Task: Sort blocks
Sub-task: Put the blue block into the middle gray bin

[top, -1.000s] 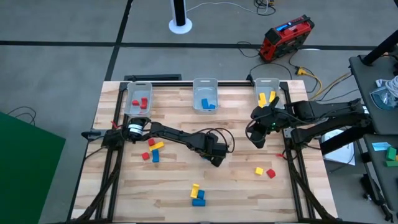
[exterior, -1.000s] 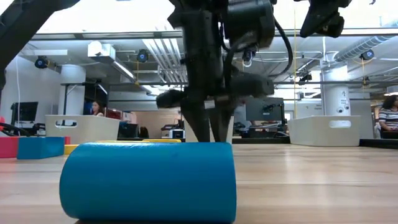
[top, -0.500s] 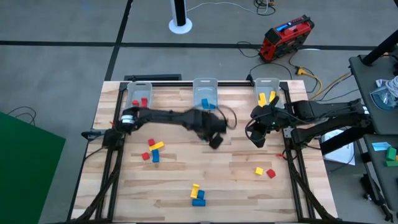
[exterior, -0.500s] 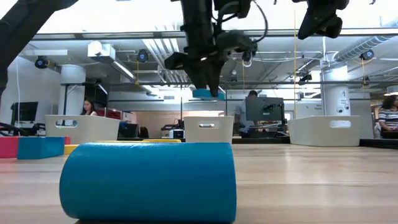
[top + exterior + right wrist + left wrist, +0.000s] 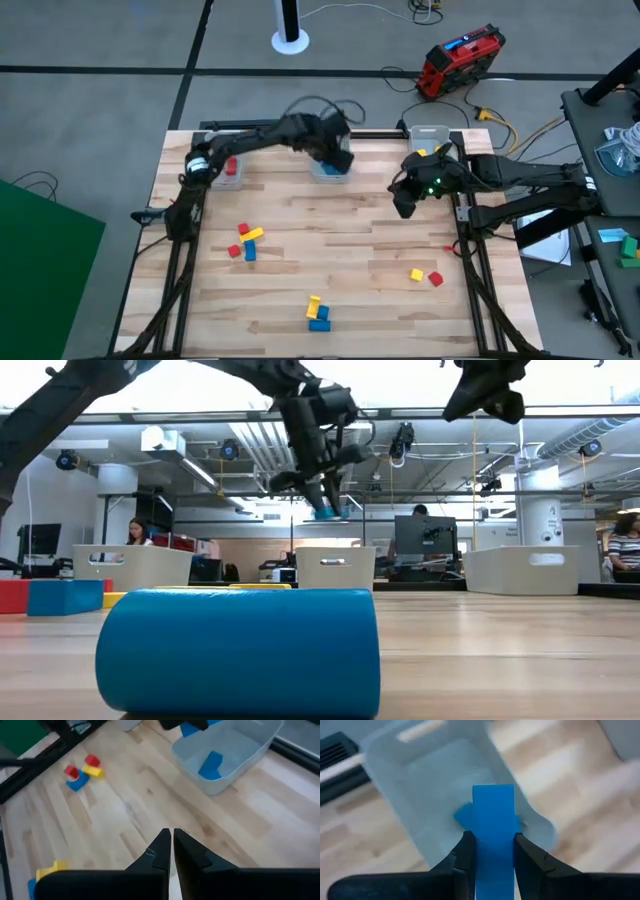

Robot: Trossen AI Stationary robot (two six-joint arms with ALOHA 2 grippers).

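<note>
One held block: a blue bar, clamped between the left gripper fingers.
Bar's axis: in the left wrist view its long side runs straight out from the fingers toward the middle bin beneath it.
Bar's look: flat, plain blue, square-cornered; its near end is hidden between the fingers.
Bar's place: in the air above the middle bin, which sits at the table's far edge; the low view shows it as a small blue spot under the gripper, higher than the bin's rim.
Middle bin holds: another blue block, and one more partly covered by the held bar.
Right gripper: fingers nearly together, holding nothing, hovering over bare wood right of the middle bin.
Loose blocks: a red, yellow and blue cluster on the near-left side of the middle bin.
Hard to make out: the left bin's contents, partly behind the left arm.
</note>
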